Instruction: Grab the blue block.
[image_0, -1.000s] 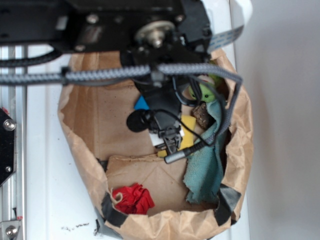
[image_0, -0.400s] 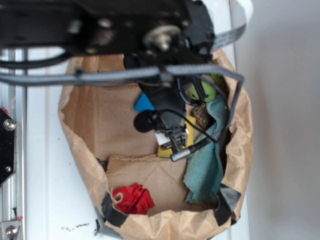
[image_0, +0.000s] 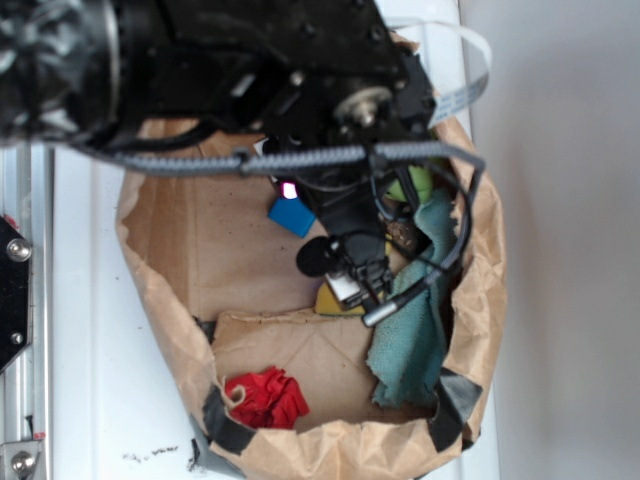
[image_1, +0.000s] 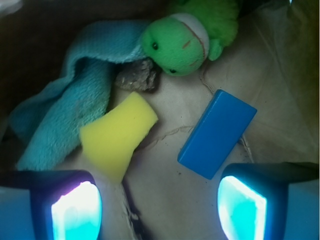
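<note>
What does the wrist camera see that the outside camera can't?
Only the wrist view shows the green plush toy's face, the whole yellow sponge and the open hand with nothing between its fingers.

Only the exterior view shows the red cloth, the whole paper bag and the robot arm.

Both show the blue block and the teal cloth.

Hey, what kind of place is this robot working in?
Likely a lab test rig: a taped brown paper bag on a white surface, holding play items such as a blue block, a yellow sponge and a green plush toy.
</note>
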